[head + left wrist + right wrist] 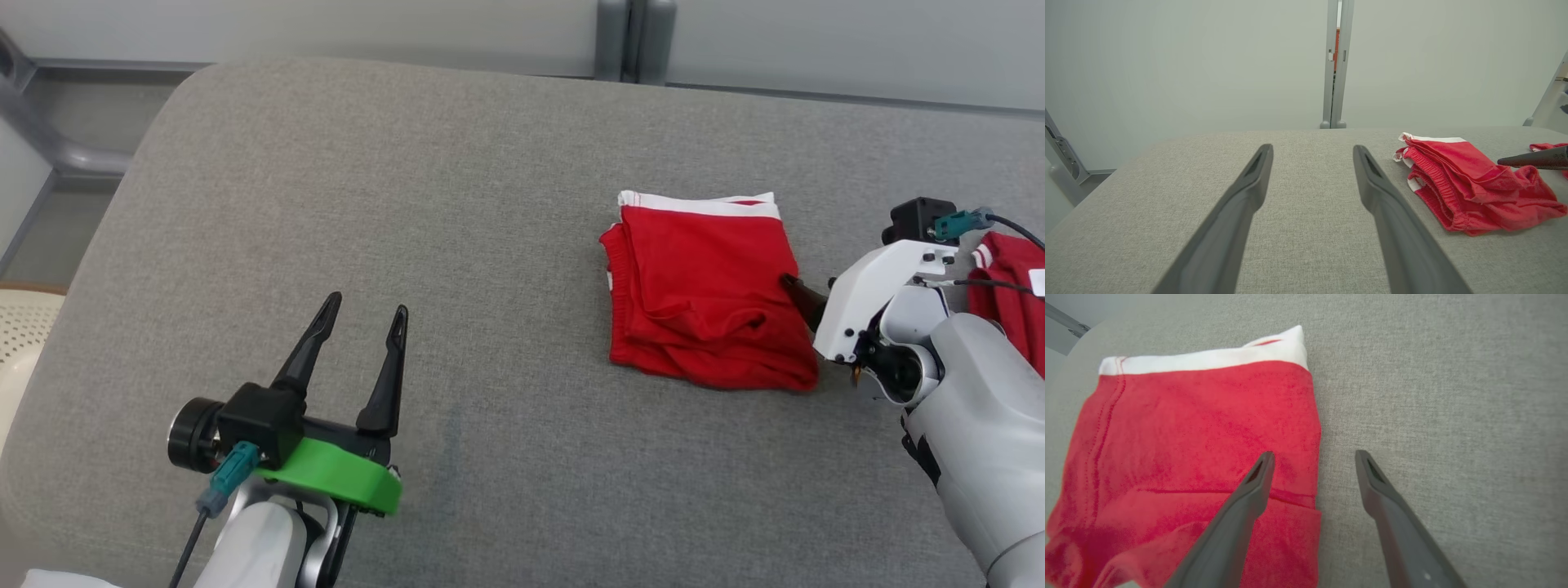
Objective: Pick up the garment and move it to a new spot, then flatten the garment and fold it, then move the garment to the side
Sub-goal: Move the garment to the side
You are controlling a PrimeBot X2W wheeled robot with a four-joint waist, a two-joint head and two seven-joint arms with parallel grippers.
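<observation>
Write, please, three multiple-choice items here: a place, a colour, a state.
1. The folded garment lies: A) on the grey surface, robot's right; B) on it, robot's left; C) on the floor.
2. The garment's band is: A) blue; B) white; C) black.
3. The fingers of the right gripper are: A) shut on cloth; B) open astride the garment's edge; C) shut, empty.
Answers: A, it lies by the right gripper; B, a white strip edges the red; B, one finger over cloth, one over bare surface.
</observation>
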